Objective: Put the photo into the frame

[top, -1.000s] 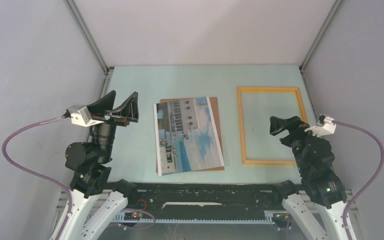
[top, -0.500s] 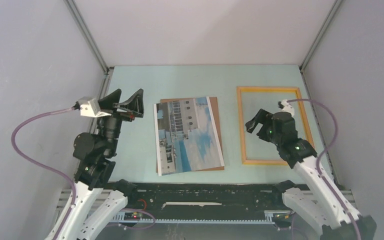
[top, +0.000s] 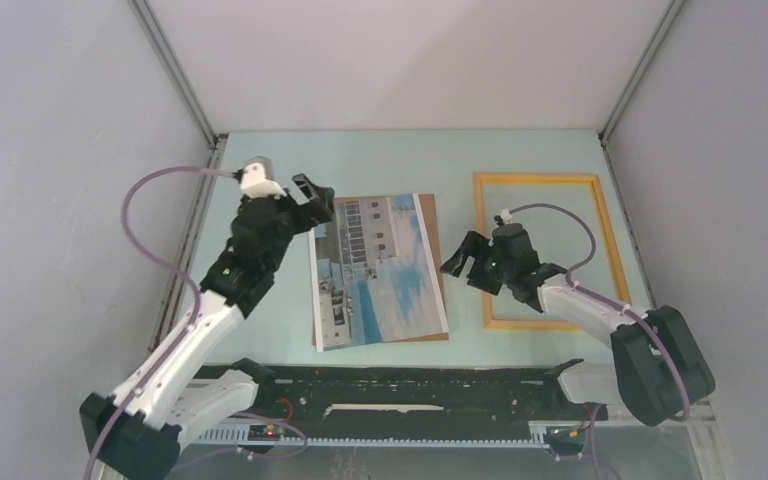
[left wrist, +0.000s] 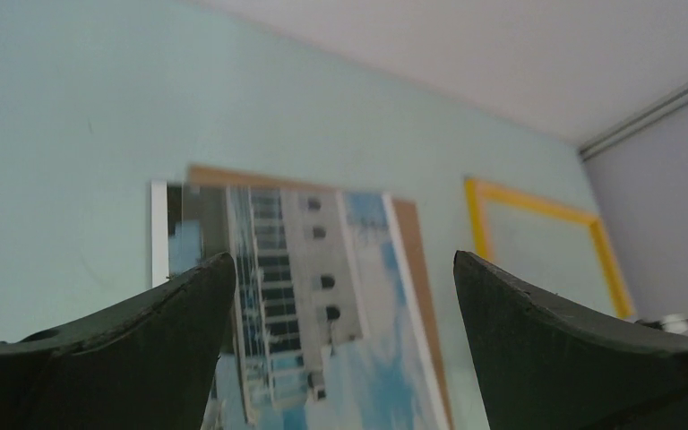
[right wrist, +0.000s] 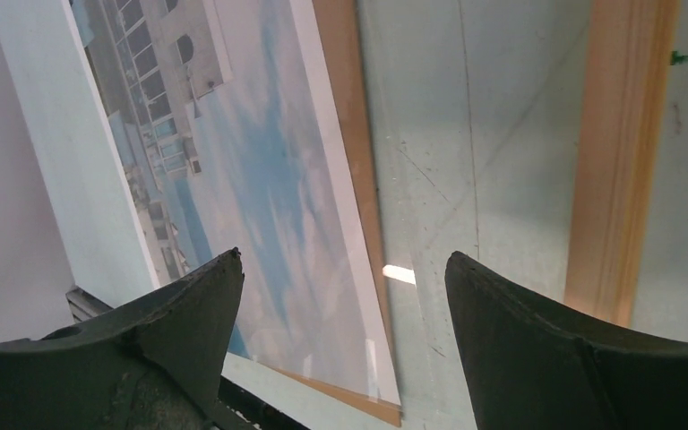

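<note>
Both arms have swung in from the sides, left gripper [top: 316, 198] now at the photo's [top: 380, 270] far-left corner, right gripper [top: 463, 262] by its right edge, both spread and empty, so pickup looks close; photo unmoved on the board [top: 427, 215], left of the frame [top: 545, 180]; no readable writing.

Pale green table [top: 380, 160] with frame [top: 540, 179], backing board [top: 427, 212]

Your left gripper [left wrist: 342, 260] is spread wide and holds nothing. Straight ahead of it, seen through the gap, the photo [left wrist: 305, 296] lies flat on the brown backing board [left wrist: 409, 235], whose edge shows along the far and right sides. The frame [left wrist: 477, 224] lies farther right on the pale green surface [left wrist: 72, 134], apart from the board.
</note>
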You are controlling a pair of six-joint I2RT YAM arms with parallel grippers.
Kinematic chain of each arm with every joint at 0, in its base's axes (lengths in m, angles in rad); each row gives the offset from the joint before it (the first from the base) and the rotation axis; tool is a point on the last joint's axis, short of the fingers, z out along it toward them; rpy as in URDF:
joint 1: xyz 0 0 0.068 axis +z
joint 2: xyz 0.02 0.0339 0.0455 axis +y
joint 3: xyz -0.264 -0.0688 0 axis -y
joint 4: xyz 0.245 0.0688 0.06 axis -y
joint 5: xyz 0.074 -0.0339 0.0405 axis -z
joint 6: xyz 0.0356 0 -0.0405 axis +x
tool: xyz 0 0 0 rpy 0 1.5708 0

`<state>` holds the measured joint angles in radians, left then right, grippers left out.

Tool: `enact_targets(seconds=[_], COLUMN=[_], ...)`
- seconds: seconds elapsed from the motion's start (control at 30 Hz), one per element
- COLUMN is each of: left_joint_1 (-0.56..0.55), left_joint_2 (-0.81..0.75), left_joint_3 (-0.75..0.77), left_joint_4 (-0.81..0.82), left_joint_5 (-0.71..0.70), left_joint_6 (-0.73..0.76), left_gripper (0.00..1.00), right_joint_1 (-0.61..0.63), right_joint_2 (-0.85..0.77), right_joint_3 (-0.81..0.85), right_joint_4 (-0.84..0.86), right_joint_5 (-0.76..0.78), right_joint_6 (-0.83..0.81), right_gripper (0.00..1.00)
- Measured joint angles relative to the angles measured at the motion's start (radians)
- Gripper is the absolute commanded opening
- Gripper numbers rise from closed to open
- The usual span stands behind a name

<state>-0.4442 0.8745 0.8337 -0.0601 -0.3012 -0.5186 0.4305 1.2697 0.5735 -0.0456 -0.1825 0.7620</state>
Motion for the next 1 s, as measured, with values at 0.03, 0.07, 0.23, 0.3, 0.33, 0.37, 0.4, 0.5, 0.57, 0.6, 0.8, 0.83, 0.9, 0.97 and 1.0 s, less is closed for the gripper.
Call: enact_targets(seconds=[0.03, 0.07, 0.23, 0.3, 0.33, 0.37, 0.4, 0.5, 0.57, 0.6, 0.8, 0.83, 0.9, 0.97, 1.0], left_joint_1=[-0.001, 0.002, 0.022, 0.025, 0.026, 0.026, 0.026, 0.021, 0.008, -0.003, -0.040, -0.040, -0.040, -0.040, -0.040], left_joint_2=[0.039, 0.075, 0.146, 0.143, 0.143, 0.142, 0.142, 0.153, 0.175, 0.191, 0.247, 0.248, 0.263, 0.295, 0.317], left_joint_3=[0.006, 0.007, -0.015, -0.051, -0.074, -0.108, -0.142, -0.253, -0.291, -0.299, -0.320, -0.331, -0.349, -0.357, -0.357], left_joint_4=[-0.033, -0.065, -0.192, -0.198, -0.197, -0.195, -0.193, -0.188, -0.188, -0.185, -0.123, -0.106, -0.077, -0.056, -0.044], left_joint_5=[0.011, 0.027, 0.148, 0.183, 0.197, 0.211, 0.225, 0.267, 0.287, 0.293, 0.314, 0.313, 0.316, 0.330, 0.336], left_joint_6=[-0.018, -0.034, -0.089, -0.110, -0.120, -0.137, -0.150, -0.201, -0.226, -0.235, -0.275, -0.282, -0.297, -0.313, -0.320], left_gripper=[1.00, 1.00, 1.00, 1.00, 1.00, 1.00, 1.00, 1.00, 1.00, 1.00, 1.00, 1.00, 1.00, 1.00, 1.00], right_joint_1=[0.005, 0.010, 0.032, 0.036, 0.036, 0.035, 0.035, 0.031, 0.024, 0.016, -0.053, -0.059, -0.064, -0.064, -0.064], right_joint_2=[0.012, 0.023, 0.060, 0.066, 0.068, 0.069, 0.069, 0.072, 0.084, 0.098, 0.188, 0.191, 0.192, 0.194, 0.196], right_joint_3=[0.000, 0.000, -0.003, -0.014, -0.021, -0.029, -0.037, -0.050, -0.050, -0.050, -0.067, -0.068, -0.069, -0.070, -0.070], right_joint_4=[0.014, 0.027, 0.090, 0.115, 0.123, 0.131, 0.138, 0.152, 0.169, 0.185, 0.259, 0.265, 0.273, 0.275, 0.276], right_joint_5=[-0.005, -0.009, -0.015, -0.022, -0.027, -0.030, -0.032, -0.041, -0.059, -0.074, -0.179, -0.189, -0.198, -0.206, -0.211], right_joint_6=[0.005, 0.010, 0.032, 0.037, 0.041, 0.045, 0.048, 0.050, 0.052, 0.053, 0.078, 0.081, 0.082, 0.082, 0.083], right_gripper=[0.89, 0.89, 0.88, 0.88, 0.88, 0.88, 0.88, 0.88, 0.86, 0.85, 0.82, 0.82, 0.82, 0.82, 0.82])
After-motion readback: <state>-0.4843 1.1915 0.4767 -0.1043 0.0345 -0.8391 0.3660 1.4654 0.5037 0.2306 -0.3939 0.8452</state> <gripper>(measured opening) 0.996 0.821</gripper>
